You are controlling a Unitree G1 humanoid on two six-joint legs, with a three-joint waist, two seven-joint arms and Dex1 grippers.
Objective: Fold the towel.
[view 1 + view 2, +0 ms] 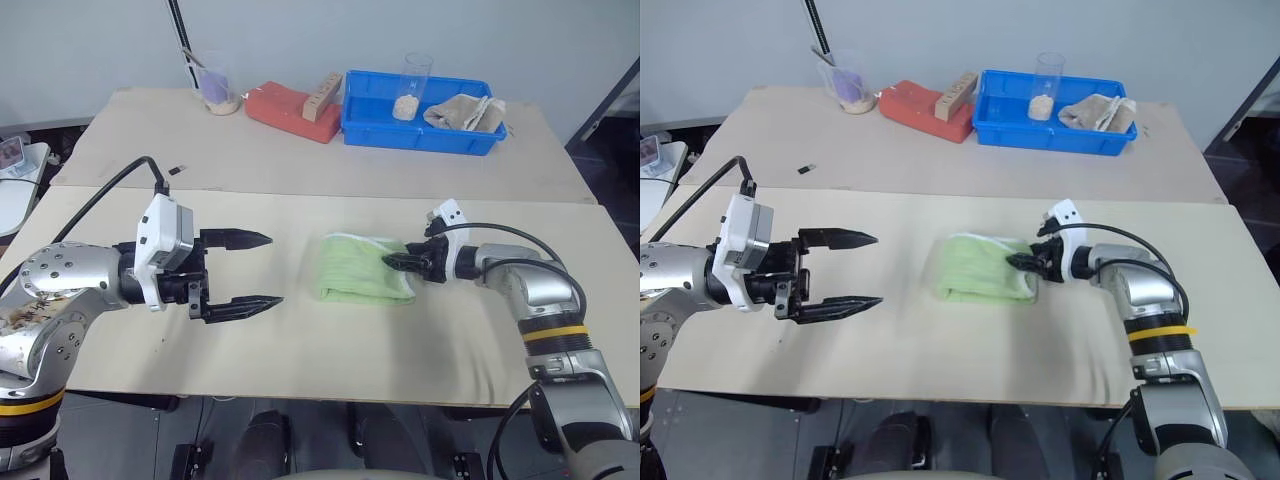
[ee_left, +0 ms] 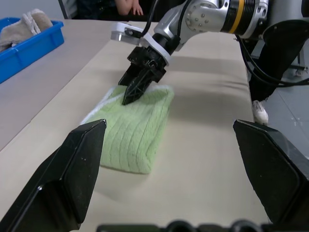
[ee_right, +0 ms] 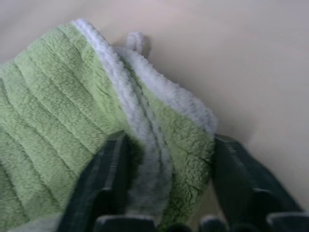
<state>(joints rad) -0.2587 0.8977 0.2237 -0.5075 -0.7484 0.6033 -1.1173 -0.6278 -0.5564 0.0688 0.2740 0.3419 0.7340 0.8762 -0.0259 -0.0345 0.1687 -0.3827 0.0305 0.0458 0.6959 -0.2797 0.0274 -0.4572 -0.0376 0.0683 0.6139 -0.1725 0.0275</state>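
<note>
The towel (image 1: 365,268), light green with white stitched edging, lies folded into a small pad at the middle of the near table. My right gripper (image 1: 398,262) reaches in from the right and is shut on the towel's right edge. In the right wrist view its fingers (image 3: 108,179) press on both sides of the layered white-edged corner (image 3: 159,145), with a small white loop tag (image 3: 136,41) just beyond. My left gripper (image 1: 258,270) hovers open to the left of the towel, fingers pointing toward it, holding nothing. The left wrist view shows the towel (image 2: 135,130) ahead between its spread fingers.
On the far table stand a blue bin (image 1: 420,135) holding a beige cloth (image 1: 465,112) and a clear cup (image 1: 412,88), a red block (image 1: 285,108) with a wooden piece (image 1: 322,97), and a cup (image 1: 215,88) at the left. A seam separates the two tables.
</note>
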